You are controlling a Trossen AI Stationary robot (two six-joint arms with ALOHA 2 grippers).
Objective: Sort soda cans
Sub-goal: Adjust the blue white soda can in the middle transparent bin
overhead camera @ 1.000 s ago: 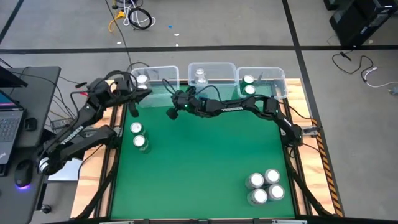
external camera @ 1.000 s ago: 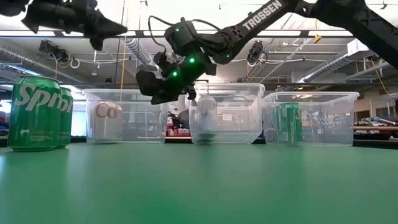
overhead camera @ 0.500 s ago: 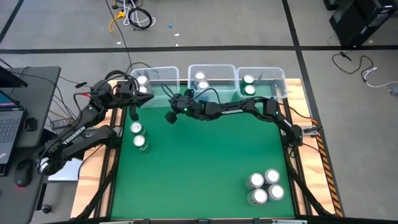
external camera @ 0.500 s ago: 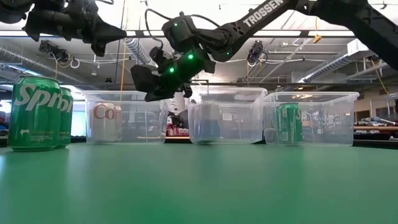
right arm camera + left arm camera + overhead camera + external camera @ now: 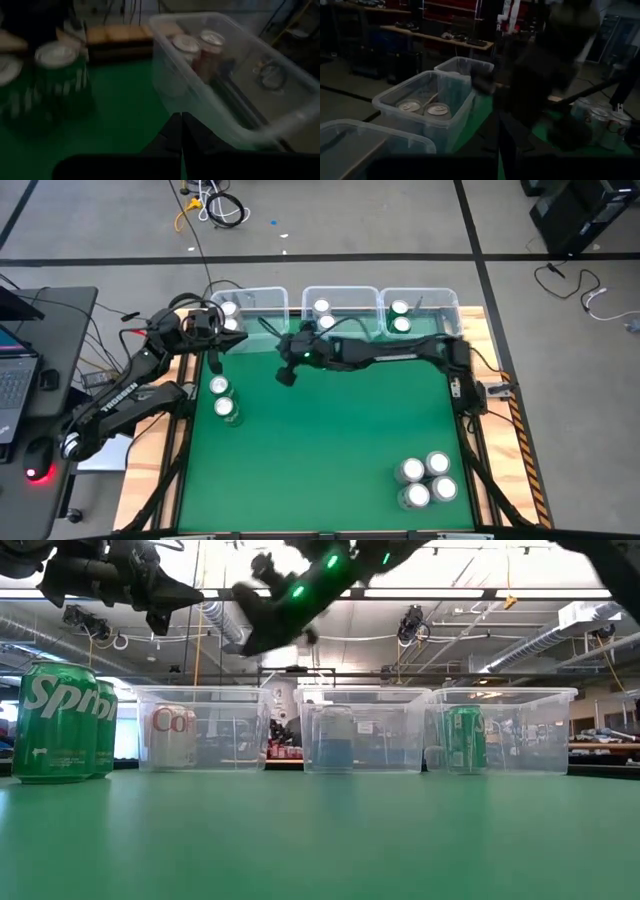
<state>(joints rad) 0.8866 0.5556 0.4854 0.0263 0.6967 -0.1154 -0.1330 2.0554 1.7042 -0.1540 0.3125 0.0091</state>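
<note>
Two green soda cans (image 5: 223, 398) stand at the table's left edge; they show large in the low view (image 5: 55, 723) and beside my right fingers (image 5: 62, 75). Several silver-topped cans (image 5: 425, 480) stand at the near right. Each of the three clear bins at the far edge holds two cans: left bin (image 5: 232, 315), middle bin (image 5: 324, 314), right bin (image 5: 401, 316). My right gripper (image 5: 285, 375) hangs shut and empty high over the mat, in front of the left and middle bins. My left gripper (image 5: 213, 350) is shut and empty above the table's far left.
The clear bins (image 5: 360, 728) line the far edge side by side. My right arm (image 5: 380, 355) stretches across the far part of the table in front of them. A laptop and a mouse (image 5: 35, 455) lie off the table's left. The green mat's middle (image 5: 320, 450) is bare.
My right gripper has risen well above the mat and drawn a little toward the near edge, away from the bins, staying shut and empty. As its arm shifted, the second can in the middle bin came into sight.
</note>
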